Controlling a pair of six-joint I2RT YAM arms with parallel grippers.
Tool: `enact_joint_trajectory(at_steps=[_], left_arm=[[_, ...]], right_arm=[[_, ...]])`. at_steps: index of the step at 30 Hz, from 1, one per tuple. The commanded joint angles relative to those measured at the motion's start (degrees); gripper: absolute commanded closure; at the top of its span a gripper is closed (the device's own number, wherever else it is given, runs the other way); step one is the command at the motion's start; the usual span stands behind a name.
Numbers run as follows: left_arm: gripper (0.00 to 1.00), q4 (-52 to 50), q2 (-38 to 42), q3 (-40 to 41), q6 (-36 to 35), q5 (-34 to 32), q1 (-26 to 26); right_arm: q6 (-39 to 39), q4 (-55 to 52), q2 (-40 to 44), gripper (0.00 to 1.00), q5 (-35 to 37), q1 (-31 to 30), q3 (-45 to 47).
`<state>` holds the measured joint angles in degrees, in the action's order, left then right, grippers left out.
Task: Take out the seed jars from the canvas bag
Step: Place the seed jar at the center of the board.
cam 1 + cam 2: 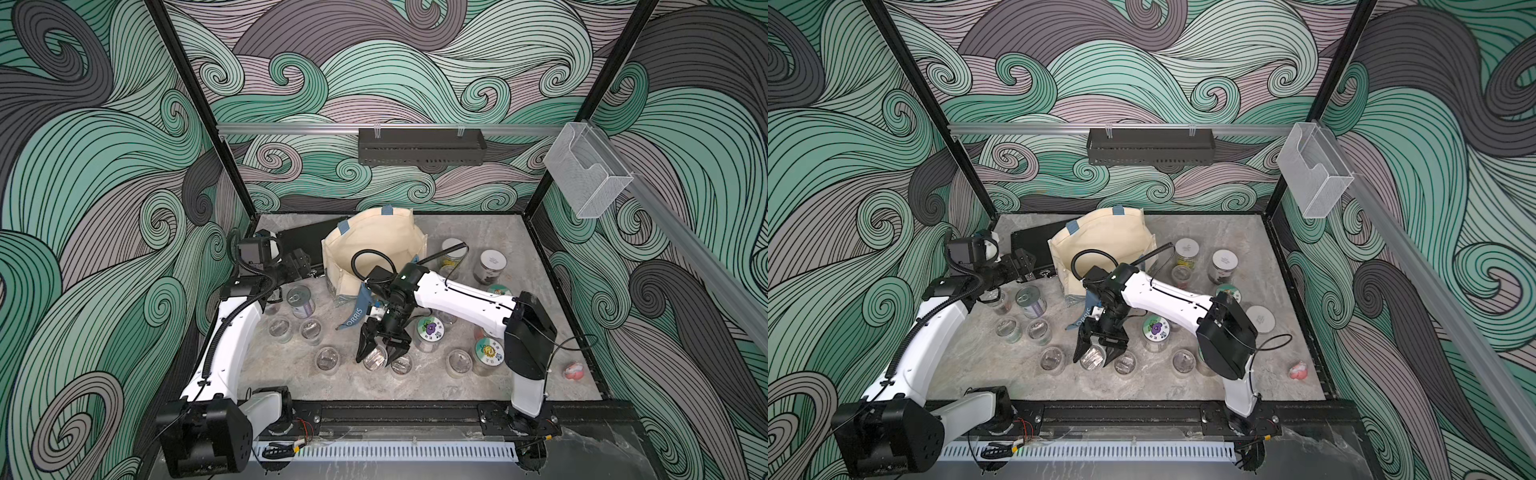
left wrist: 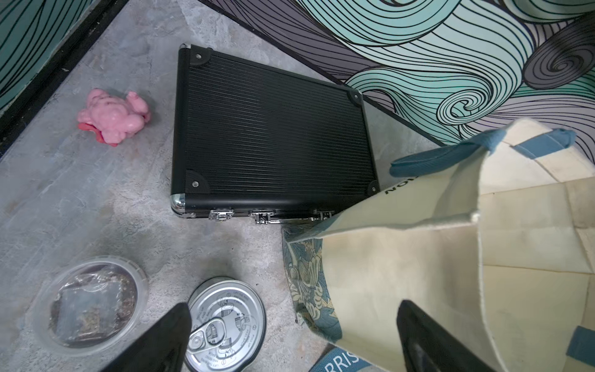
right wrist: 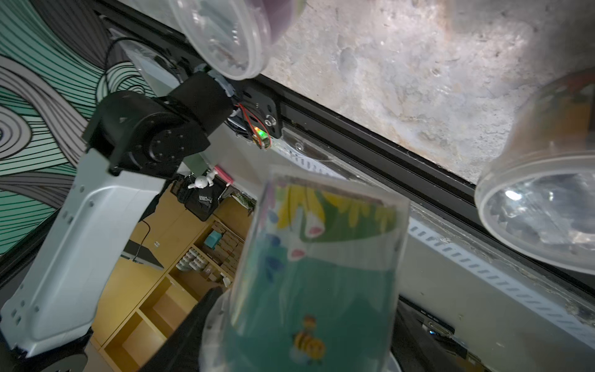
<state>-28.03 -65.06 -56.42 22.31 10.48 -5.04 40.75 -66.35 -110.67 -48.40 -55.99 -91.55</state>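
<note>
One seed jar [image 3: 315, 273] sits clamped in the right gripper [image 1: 377, 356]; left gripper [image 1: 299, 262] gapes beside the canvas bag [image 1: 368, 239].

White letters "ORRIS" stand on the blue strap [image 1: 355, 316], just behind the right pincer [image 1: 380, 353]. Beside the left pincer [image 2: 293, 307], the canvas bag [image 2: 418, 203] shows "ION" upside down. The embossed print on the silver-lidded seed jar [image 2: 231, 319] is unreadable.

I see matt cloth on the canvas bag [image 1: 376, 243], clear shiny plastic seed jars [image 1: 328, 358], a shiny metal lid [image 2: 230, 322], a ribbed matt case [image 2: 273, 138], a rough table [image 1: 415, 386].
</note>
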Motion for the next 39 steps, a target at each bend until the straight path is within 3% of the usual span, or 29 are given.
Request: enact_joint_trajectory(at_steps=[1,14,28,39], left_arm=[[0.02,1.88,1.84,-0.36,-0.02,-0.87,-1.25],[0.02,1.65,3.00,0.09,-0.50,-0.99,-1.83],[0.02,2.32,2.80,0.53,-0.69,0.10,-2.17],[0.02,2.72,2.39,0.68,-0.73,1.03,-2.52]], right_arm=[[-2.26,-6.08,-2.70,0.33,-0.30,0.37,-2.16],[-8.12,-14.26,-15.55,0.31,1.47,5.26,-10.10],[-9.75,-18.16,-24.70,0.29,0.92,5.95,-19.28],[-10.47,-19.72,-26.54,0.16,1.43,6.32,-23.15]])
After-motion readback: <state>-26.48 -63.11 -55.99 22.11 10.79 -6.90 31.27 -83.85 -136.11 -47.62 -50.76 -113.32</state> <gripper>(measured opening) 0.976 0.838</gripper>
